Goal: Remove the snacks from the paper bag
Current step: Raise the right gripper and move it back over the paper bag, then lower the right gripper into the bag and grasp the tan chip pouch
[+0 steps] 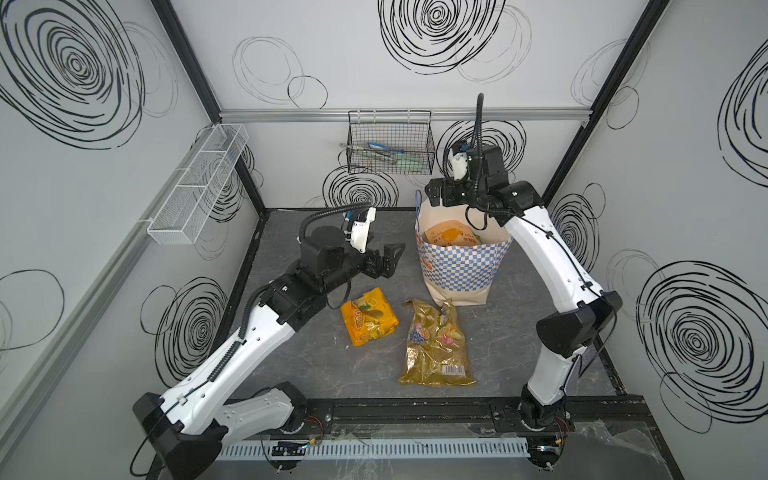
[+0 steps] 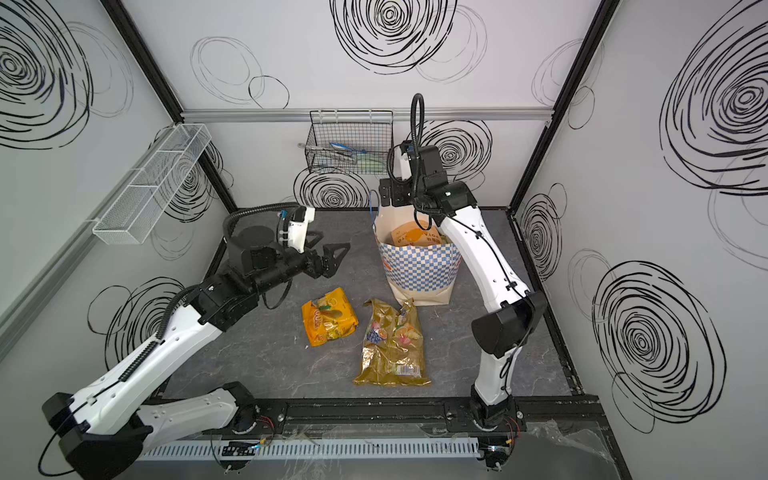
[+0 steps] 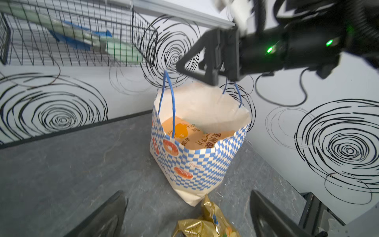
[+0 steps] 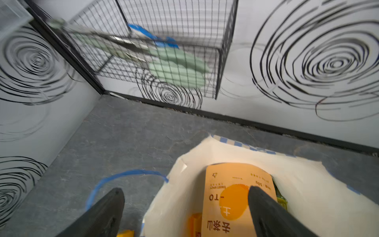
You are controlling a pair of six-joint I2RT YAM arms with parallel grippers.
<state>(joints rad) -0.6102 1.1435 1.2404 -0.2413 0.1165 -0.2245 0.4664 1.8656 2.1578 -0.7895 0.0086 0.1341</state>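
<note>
Right gripper (image 4: 184, 189): spread wide, holding nothing; hangs just over the left rim of the paper bag (image 1: 461, 270), one finger above the tan-orange potato bag (image 4: 231, 197), the other outside the wall by the blue cord handle (image 4: 123, 176); cannot tell whether it touches the paper.
Left gripper (image 1: 386, 251): also wide and empty; hovers above the surface (image 1: 291, 361) to the left of the paper bag, apart from it and facing it, probably kept clear so the other arm has room.
Paper bag: upright toward the back right of the surface, mouth open upward, giving a straight way down from above.
Gold packet (image 1: 436, 345): out already, flat on the surface, top end right at the foot of the paper bag; well apart from both grippers.
Tan-orange potato bag: inside, standing on end against the back wall, highest of the contents, directly beneath the right gripper; likely the next pick.
Orange-yellow packet (image 1: 368, 318): out, flat on the surface near the gold packet, not touching it; near the left gripper but below it, not held.
Green sliver (image 4: 281, 197): tucked behind the potato bag, too hidden to name.
Step in hand: by the look of it, lining up to reach in; one finger needs to clear the rim first.
</note>
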